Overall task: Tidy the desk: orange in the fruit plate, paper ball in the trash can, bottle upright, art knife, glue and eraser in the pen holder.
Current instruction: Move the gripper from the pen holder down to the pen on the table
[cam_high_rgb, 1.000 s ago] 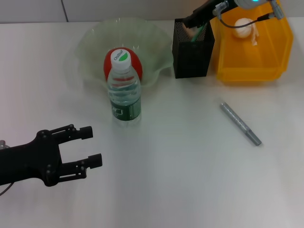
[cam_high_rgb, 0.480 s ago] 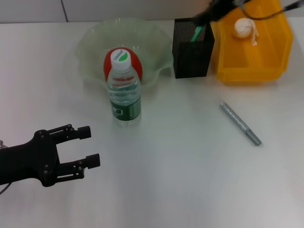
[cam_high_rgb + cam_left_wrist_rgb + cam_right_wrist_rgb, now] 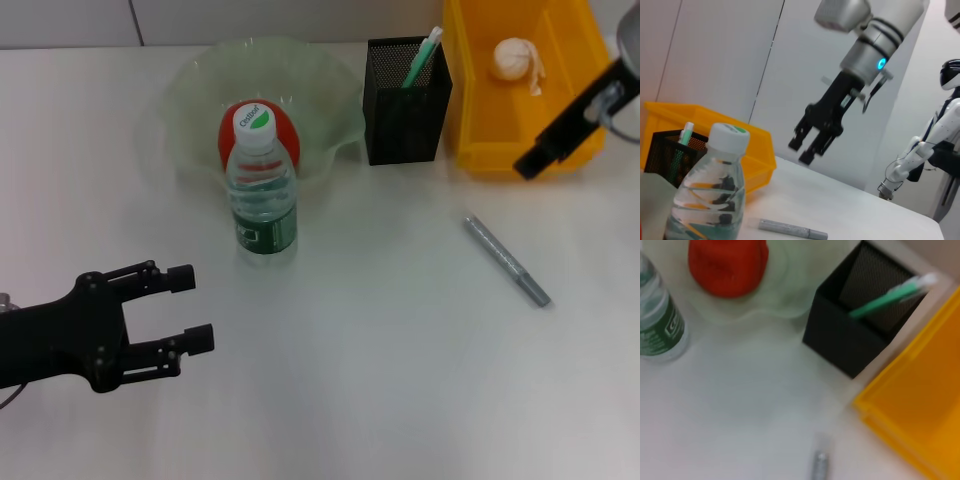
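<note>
Most of the tidy looks done, by my read.

Desk (image 3: 380, 380): nearly bare, only one loose item left on it.

Yellow bin (image 3: 570, 140), serving as trash can, back right: paper ball (image 3: 515, 58) already inside.

Fruit plate (image 3: 190, 90), back left: orange (image 3: 285, 130) sits in it, though it looks red rather than orange.

Bottle (image 3: 262, 185): upright, just in front of the plate, cap on. Done.

Pen holder (image 3: 403, 110), black mesh, between plate and bin: a green-and-white stick (image 3: 420, 58) pokes out, probably the glue or knife. Can't see the bottom, so can't confirm the eraser or anything else is in there.

Grey pen-shaped thing (image 3: 506, 260): lying flat on the desk, front of the bin, well apart from the holder. My guess is this is the art knife, and it's the last job left.

My right end effector (image 3: 814, 140): up in the air in front of the bin, between bin and grey thing; fingers apart, holding nothing. Next it needs to drop to that grey thing.

My left end effector (image 3: 185, 310): parked low front left, fingers spread wide, empty, near nothing.
</note>
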{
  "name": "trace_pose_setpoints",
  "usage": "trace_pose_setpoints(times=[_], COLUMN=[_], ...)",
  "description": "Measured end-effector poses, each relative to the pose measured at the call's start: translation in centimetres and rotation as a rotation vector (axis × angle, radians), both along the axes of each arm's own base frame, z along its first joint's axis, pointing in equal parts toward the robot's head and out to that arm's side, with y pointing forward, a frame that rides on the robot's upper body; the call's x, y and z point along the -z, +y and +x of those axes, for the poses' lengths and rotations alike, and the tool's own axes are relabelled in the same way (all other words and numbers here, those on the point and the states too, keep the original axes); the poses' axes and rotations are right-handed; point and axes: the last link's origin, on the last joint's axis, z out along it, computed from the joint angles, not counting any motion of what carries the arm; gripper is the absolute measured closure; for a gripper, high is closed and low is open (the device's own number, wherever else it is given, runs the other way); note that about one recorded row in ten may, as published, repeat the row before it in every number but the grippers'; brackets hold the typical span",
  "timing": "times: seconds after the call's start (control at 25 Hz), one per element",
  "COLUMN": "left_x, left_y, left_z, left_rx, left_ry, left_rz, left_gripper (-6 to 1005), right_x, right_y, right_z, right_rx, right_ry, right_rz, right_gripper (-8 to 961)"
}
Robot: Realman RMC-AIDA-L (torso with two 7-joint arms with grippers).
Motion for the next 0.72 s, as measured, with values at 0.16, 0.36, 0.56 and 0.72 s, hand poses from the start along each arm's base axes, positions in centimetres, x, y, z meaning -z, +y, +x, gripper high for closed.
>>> trace_pose_setpoints(times=[0.16, 0.36, 0.56, 0.72], left_x=[0.0, 0.2, 0.2, 0.3], left_y=[0.0, 0.0, -0.1, -0.1], left_z=[0.0, 0.1, 0.1, 0.1], left_rx=[0.0, 0.002, 0.0, -0.002], left_ry=[-0.002, -0.005, -0.006, -0.006], left_rz=[0.0, -0.002, -0.003, -0.003], left_gripper=[215, 215, 215, 215], right_x=[2.5, 4.4, 5.6, 6.5], right_y=[0.8, 1.8, 2.3, 2.2], right_z=[2.4, 3.9, 4.7, 5.0], right_rx=[0.076, 0.107, 0.107, 0.106], right_ry=[0.058, 0.063, 0.056, 0.066], right_rz=[-0.014, -0.014, -0.012, -0.021], right_gripper=[346, 352, 364, 410])
